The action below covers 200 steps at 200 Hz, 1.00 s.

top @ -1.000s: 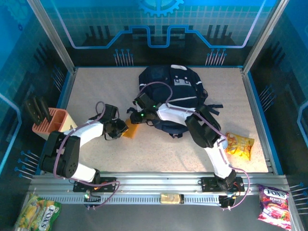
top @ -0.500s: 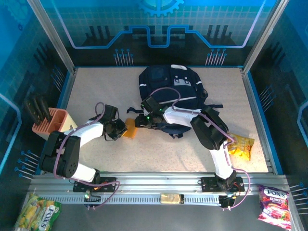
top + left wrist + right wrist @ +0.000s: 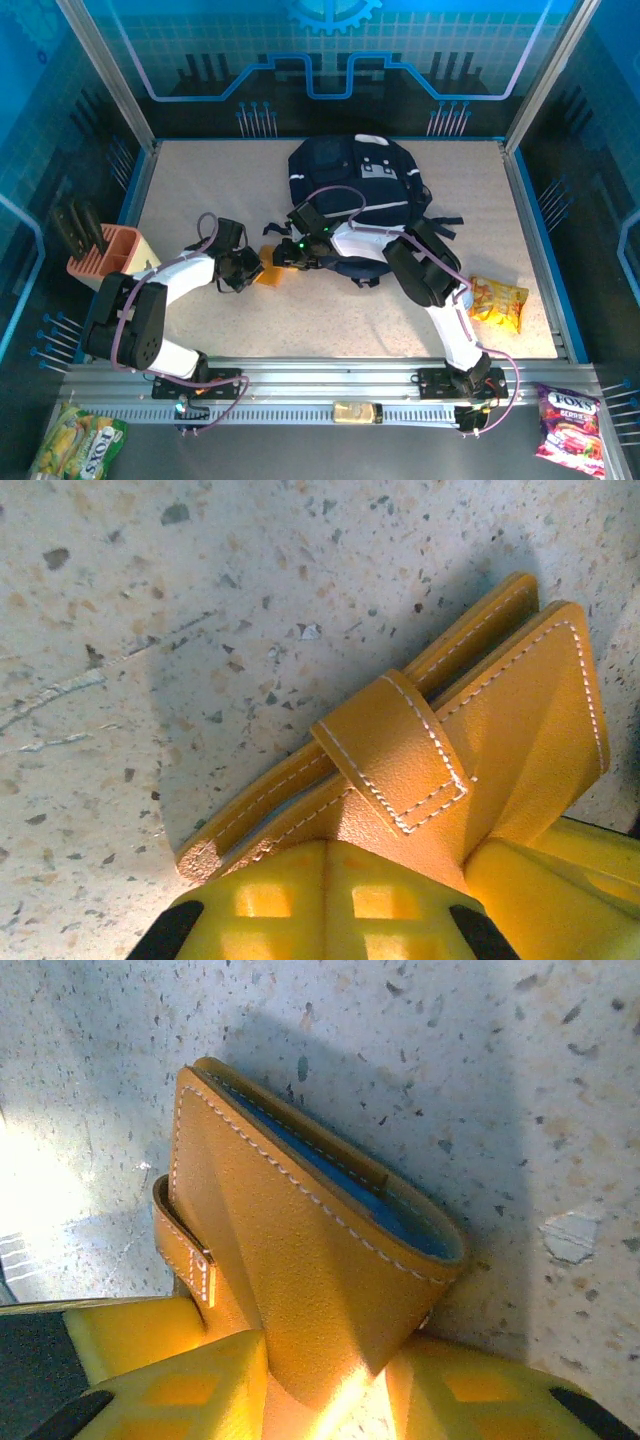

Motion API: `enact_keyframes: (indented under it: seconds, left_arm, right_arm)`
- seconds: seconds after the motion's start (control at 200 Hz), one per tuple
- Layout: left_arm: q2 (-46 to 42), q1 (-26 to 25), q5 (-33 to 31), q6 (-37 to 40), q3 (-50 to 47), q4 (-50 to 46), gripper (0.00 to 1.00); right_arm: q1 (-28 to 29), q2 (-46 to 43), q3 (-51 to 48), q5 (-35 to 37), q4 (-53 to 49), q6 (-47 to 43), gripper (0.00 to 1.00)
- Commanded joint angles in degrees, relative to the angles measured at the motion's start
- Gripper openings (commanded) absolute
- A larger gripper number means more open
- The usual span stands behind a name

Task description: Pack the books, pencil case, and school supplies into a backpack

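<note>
Clamping the stitched edge of the orange-yellow pad (image 3: pixel 500 730) in the left pincer (image 3: pixel 400 875), jaws shut. Holding the right pincer open around the pad's opposite side, fingers either side of the cover. Reaching low from both sides, elbows bent, wrists meeting over the speckled tabletop (image 3: pixel 220 190), just beside the dark navy backpack (image 3: pixel 360 175).
</note>
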Motion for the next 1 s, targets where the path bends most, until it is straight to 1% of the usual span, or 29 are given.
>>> enact_keyframes:
  seconds: [0.0, 0.095, 0.185, 0.275, 0.365, 0.44, 0.5, 0.6, 0.705, 0.865, 0.995]
  left_arm:
    - [1.7, -0.3, -1.7, -0.4, -2.1, -2.7, 0.06]
    - [2.0, -0.3, -1.7, -0.5, -2.2, -2.4, 0.06]
    - [2.0, -0.3, -1.4, -0.6, -2.2, -2.2, 0.07]
    - [1.0, -0.3, -1.2, -0.5, -2.0, -2.2, 0.09]
    - [-1.6, -0.3, -1.3, 0.0, -1.5, -2.7, 0.14]
    - [-4.8, -0.3, -2.0, 1.0, -0.5, -4.3, 0.22]
    - [-7.5, -0.3, -3.2, 2.0, 0.8, -6.4, 0.32]
    - [-11.9, -0.3, -5.4, 4.8, 3.5, -9.7, 0.46]
    - [-14.9, -0.5, -6.1, 9.9, 7.0, -10.9, 0.57]
    - [-14.0, -4.1, -9.5, 17.8, 14.3, -12.3, 0.78]
    - [-9.6, -9.4, -11.3, 23.2, 20.7, -10.5, 0.92]
  right_arm:
    - [0.9, 2.0, 1.8, -4.8, 2.9, 0.7, 0.37]
    - [1.1, 1.4, 0.8, -6.6, 6.0, 0.9, 0.36]
    - [1.3, 0.4, -0.3, -7.1, 8.1, 1.1, 0.32]
    - [1.4, -0.8, -0.8, -5.6, 8.2, 0.5, 0.23]
    - [1.1, -2.7, -1.1, -2.5, 6.3, -1.3, 0.14]
    - [0.6, -5.2, -2.2, 0.4, 5.6, -2.8, 0.10]
    - [0.1, -7.9, -3.5, 2.4, 5.4, -4.5, 0.08]
    - [-1.2, -13.8, -6.9, 5.1, 6.2, -7.7, 0.07]
    - [-3.2, -21.3, -12.2, 7.6, 8.0, -10.4, 0.07]
    - [-8.3, -32.9, -20.4, 11.3, 9.4, -12.6, 0.08]
    - [-14.3, -40.8, -25.2, 13.1, 8.3, -13.1, 0.08]
